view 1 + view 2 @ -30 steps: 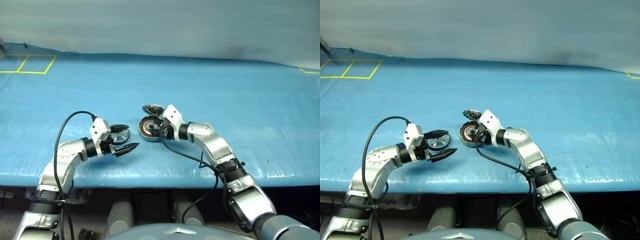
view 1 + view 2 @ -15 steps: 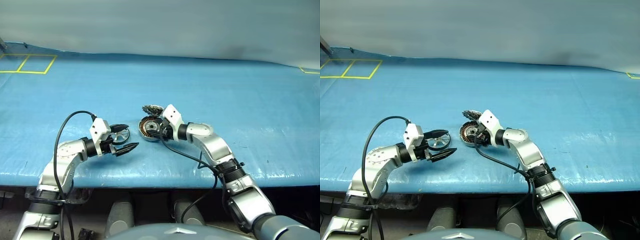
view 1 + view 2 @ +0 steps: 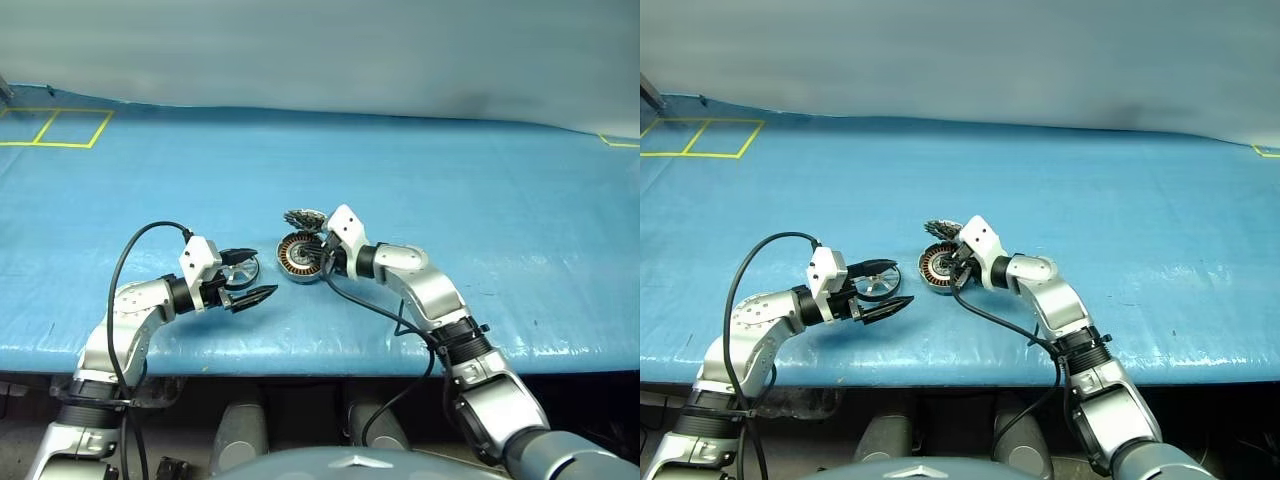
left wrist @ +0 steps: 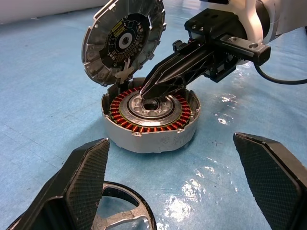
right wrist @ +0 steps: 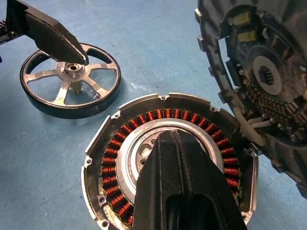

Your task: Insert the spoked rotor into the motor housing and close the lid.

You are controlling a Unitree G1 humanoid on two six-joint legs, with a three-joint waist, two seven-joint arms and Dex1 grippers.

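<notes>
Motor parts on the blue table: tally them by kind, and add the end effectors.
Spoked rotor: 1
Motor housing, open, copper windings showing: 1
Lid, standing up at the housing's edge: 1
End effectors: 2, the left end effector open with one finger above the rotor, the right end effector shut with its tips in the housing's centre
Total: 5

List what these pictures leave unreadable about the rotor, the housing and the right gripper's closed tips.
- Spoked rotor: left wrist view, cut off by the picture's edge and partly covered by the left gripper's finger.
- Motor housing centre: right wrist view, covered by the shut right gripper; whether the tips pinch anything is hidden.
- Lid: right wrist view, cut off by the picture's edge.
- Lid's label print: left wrist view, too small.
</notes>
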